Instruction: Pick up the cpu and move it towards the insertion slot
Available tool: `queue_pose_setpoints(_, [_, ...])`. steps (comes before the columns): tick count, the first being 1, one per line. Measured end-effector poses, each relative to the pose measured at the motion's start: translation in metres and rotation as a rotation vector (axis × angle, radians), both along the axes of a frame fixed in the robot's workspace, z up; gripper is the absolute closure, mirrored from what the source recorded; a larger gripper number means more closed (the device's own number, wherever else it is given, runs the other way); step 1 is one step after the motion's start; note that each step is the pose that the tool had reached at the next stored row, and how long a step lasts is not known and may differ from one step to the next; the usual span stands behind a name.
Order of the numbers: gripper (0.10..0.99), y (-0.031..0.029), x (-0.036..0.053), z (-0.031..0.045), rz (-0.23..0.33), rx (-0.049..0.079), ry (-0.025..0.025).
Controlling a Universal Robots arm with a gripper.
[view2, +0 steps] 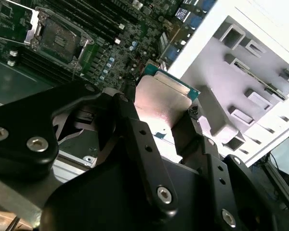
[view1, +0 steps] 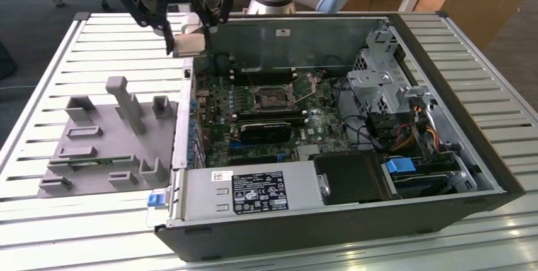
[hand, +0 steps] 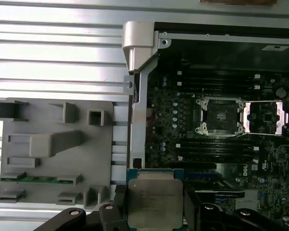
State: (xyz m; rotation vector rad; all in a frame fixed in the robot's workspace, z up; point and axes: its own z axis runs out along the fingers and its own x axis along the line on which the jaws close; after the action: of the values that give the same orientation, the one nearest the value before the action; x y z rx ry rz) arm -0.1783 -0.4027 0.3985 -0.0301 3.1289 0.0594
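We see the black two-fingered gripper raised above the slatted white table, its jaws clamped on the flat silvery square cpu, near the far wall of the open black computer case. Air around it is free. Ahead, the square metal-framed insertion slot lies open on the green motherboard, its hinged bracket lifted, as the first wrist view shows. Obstacles ring it: the case's upright far wall, the silver drive cage, loose cables. On the table beside the case, the grey plastic holder with upright posts stands clear of that path.
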Motion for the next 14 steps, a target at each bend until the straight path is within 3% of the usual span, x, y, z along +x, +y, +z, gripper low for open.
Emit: queue_pose_setpoints(14, [0.545, 0.0, 0.0611, 0.0, 0.0, 0.0, 0.0005])
